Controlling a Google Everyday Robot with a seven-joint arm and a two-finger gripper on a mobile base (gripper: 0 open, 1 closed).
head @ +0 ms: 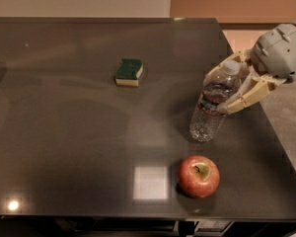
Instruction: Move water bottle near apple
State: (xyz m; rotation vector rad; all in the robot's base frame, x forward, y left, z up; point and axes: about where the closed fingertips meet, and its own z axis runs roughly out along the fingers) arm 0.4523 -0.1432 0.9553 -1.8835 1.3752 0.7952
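Observation:
The water bottle (pixel 207 120) is clear with a white cap and stands slightly tilted near the right side of the dark table (pixel 64 132). My gripper (pixel 216 94) comes in from the right and is shut on the bottle's upper half, with one tan finger (pixel 241 99) in front and the other behind near the cap. The red apple (pixel 198 177), with a yellow-green patch at its stem, lies on the table just in front of the bottle's base, a small gap between them.
A green-and-yellow sponge (pixel 129 72) lies at the table's middle back. The table's right edge (pixel 269 127) runs close beside the bottle, with grey floor beyond. A bright square reflection (pixel 150 181) sits left of the apple.

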